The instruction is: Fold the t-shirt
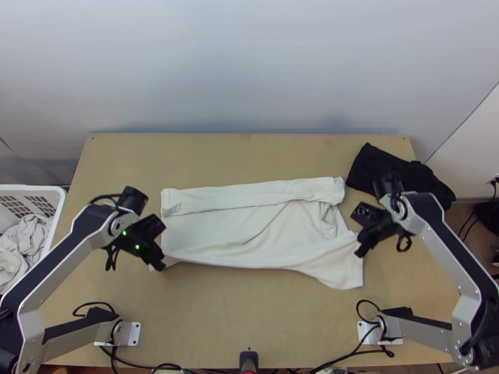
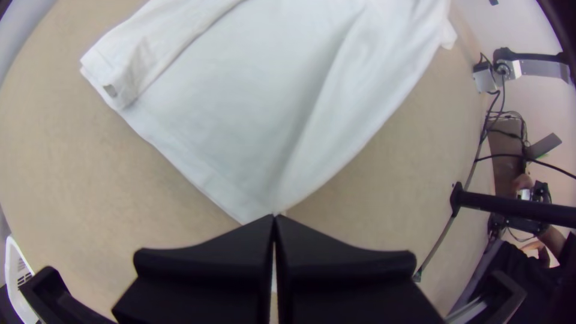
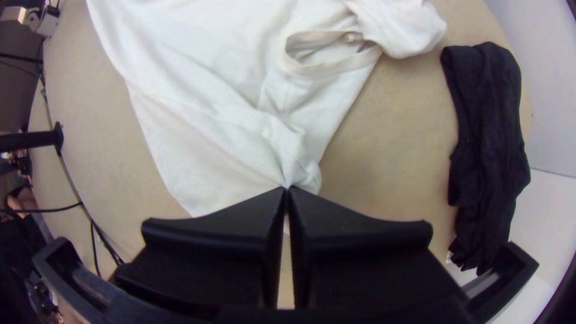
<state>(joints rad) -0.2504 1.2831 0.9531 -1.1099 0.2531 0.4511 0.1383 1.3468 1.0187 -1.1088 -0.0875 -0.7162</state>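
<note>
Wooden table (image 1: 249, 324), pale wall (image 1: 249, 68) behind. Far left: white basket (image 1: 58, 215) with loose laundry (image 1: 28, 243) in it, beside the work area, probably so pieces are within reach.

Left gripper (image 2: 275, 219): jaws closed up, pinching the near corner of the hem (image 2: 210, 183). Corner grip makes sense, gives control of that end of the near side.

Middle: t-shirt (image 1: 231, 227) lying lengthwise across the table, hem end left, collar (image 3: 327, 65) end right. Far side is turned in as a long strip (image 1: 249, 194); near side not turned over it. Body has slack creases running toward the right-hand grip.

Right gripper (image 3: 287, 191): jaws closed up too, on a gathered bit of shirt near the shoulder, sleeve (image 1: 344, 268) flaring out nearside. Looks like a pair of grips for lifting the near side over together. Watch for: bunched shoulder skewing the fold, sleeve trailing.

Far right corner: black cloth (image 1: 368, 165), bunched, likely parked out of the way.
</note>
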